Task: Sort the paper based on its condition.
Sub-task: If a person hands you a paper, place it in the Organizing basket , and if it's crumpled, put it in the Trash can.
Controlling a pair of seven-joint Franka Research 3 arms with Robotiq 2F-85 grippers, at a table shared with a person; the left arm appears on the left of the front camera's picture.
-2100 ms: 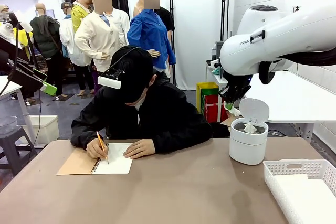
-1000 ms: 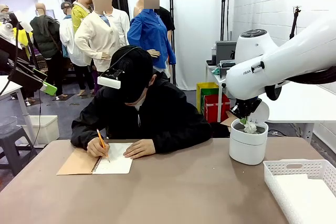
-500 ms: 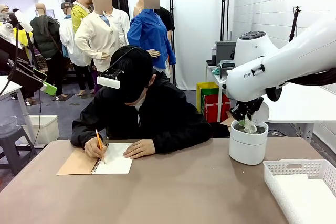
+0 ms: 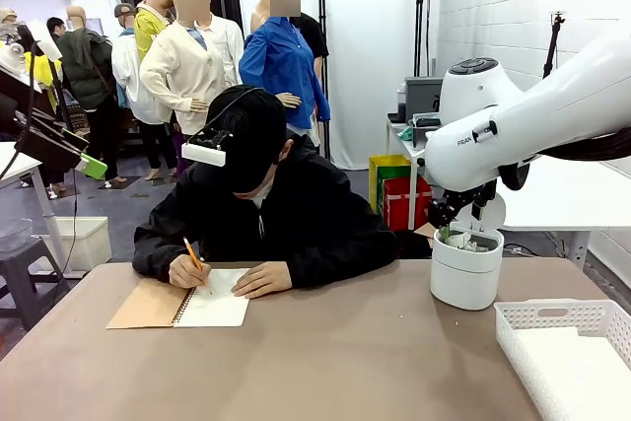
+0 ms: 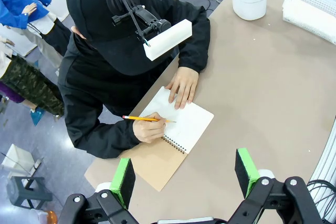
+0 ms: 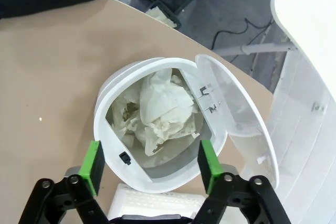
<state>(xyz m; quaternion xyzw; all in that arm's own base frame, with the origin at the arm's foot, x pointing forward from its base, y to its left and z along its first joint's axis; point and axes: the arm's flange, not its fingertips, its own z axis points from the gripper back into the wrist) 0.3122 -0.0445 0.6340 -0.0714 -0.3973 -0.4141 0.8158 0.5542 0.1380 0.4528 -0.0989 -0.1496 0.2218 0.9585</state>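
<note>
Crumpled paper [image 6: 163, 108], a wad of wrinkled white, lies inside a round white bin [image 6: 105, 124] whose hinged lid [image 6: 236, 119] stands swung open. The bin sits on the table [image 4: 325, 362] toward its far right corner, just behind a white slotted basket [image 4: 552, 315]. Smooth sheets [image 4: 582, 372] lie flat in that basket.

The right tool [image 6: 151, 163] hangs directly above the bin's mouth. Its green pads [image 6: 94, 165] are spread wide to either side of the opening and nothing sits between them. The paper rests below the tool, apart from both fingers. In the front view the same tool [image 4: 461, 216] points down just over the bin's rim.

The left tool [image 5: 185, 177] is high over the near left of the table, its green pads [image 5: 124, 181] well apart and empty.

At the far side a person [image 4: 261, 214] in black leans over an open spiral notebook [image 5: 178, 129]. One hand [image 5: 148, 129] holds a yellow pencil [image 5: 142, 118] to the page. The other hand [image 5: 184, 85] rests flat on the page's far edge.
</note>
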